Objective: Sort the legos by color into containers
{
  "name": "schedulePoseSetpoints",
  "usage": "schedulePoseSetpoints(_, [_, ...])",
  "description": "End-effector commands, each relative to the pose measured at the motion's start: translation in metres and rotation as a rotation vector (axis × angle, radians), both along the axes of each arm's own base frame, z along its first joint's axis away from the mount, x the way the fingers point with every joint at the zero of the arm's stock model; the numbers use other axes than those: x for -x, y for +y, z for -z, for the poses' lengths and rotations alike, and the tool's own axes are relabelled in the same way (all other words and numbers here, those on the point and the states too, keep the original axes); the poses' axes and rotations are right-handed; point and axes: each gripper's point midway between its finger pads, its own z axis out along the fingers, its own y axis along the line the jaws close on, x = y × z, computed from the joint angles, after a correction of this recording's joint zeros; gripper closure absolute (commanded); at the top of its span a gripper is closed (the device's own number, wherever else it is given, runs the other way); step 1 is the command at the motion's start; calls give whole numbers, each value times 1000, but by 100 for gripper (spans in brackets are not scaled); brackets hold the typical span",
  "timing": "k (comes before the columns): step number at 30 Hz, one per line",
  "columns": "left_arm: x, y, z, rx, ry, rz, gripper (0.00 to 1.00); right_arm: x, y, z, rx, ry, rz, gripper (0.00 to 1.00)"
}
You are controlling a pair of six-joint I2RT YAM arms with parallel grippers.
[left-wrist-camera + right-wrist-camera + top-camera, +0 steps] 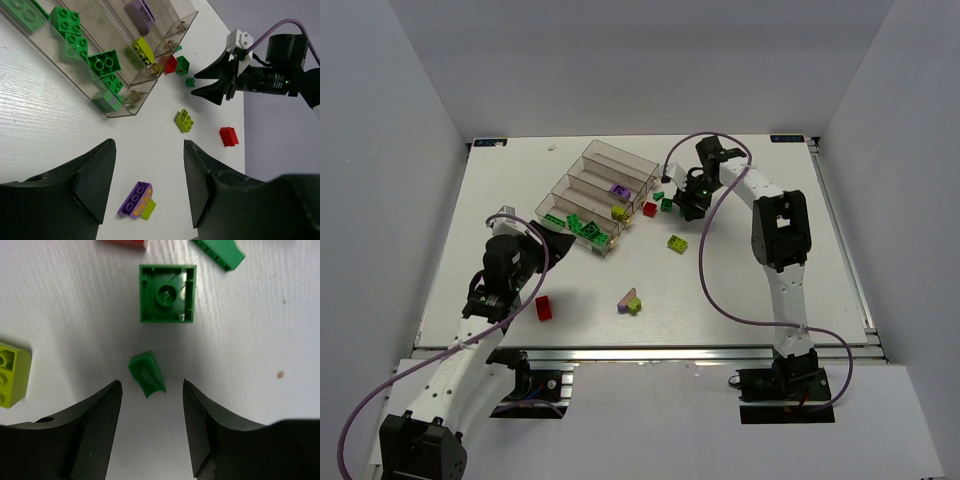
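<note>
The table [740, 300] has free room along its near right edge. The containers [616, 157] at far centre hold some legos [102, 62]. The right wrist view shows a small green piece [146, 372] lying unpinched between the spread fingers of the right gripper [151, 385]. The left gripper [149, 145] is spread too, empty, above bare table.

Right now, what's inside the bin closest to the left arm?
Green bricks only, several, lying along that bin. Its tinted plastic blurs the last one; anything underneath them is hidden.
</note>
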Motion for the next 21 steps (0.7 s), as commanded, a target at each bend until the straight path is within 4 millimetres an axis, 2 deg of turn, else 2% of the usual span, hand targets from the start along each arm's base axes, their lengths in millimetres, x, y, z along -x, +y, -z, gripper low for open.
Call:
schedulePoseSetpoints(1, [-5,0,-8,-3,-11,-5,34,-7,11,-7,-56,-11,-55,43])
schedulePoseSetpoints(2, [-5,0,-8,-8,-9,0,34,-8,15,-11,-74,-11,-62,47])
schedulePoseSetpoints(7, [-7,1,-11,-11,-15,-7,34,2,16,-2,-84,29,-88,56])
schedulePoseSetpoints(10, [-7,1,-10,-6,-15,-9,34,5,17,1,-84,38,-90,66])
schedulePoseSetpoints(11, [-7,1,-10,-6,-15,-7,34,5,17,1,-90,40,-90,74])
schedulePoseSetpoints(13, [-7,1,-10,-8,-14,-8,34,6,17,-2,-95,39,-89,80])
schedulePoseSetpoints(17, [-6,2,-12,-13,-21,-11,34,9,29,-33,-179,23,-98,92])
schedulePoseSetpoints(18, [-6,3,-13,-13,-28,-17,34,11,36,-53,-213,3,-109,92])
schedulePoseSetpoints(19, [-6,3,-14,-12,-30,-19,34,16,42,-64,-245,10,-105,93])
schedulePoseSetpoints(21, [-7,6,-17,-15,-42,-36,34,31,63,-95,-336,13,-141,96])
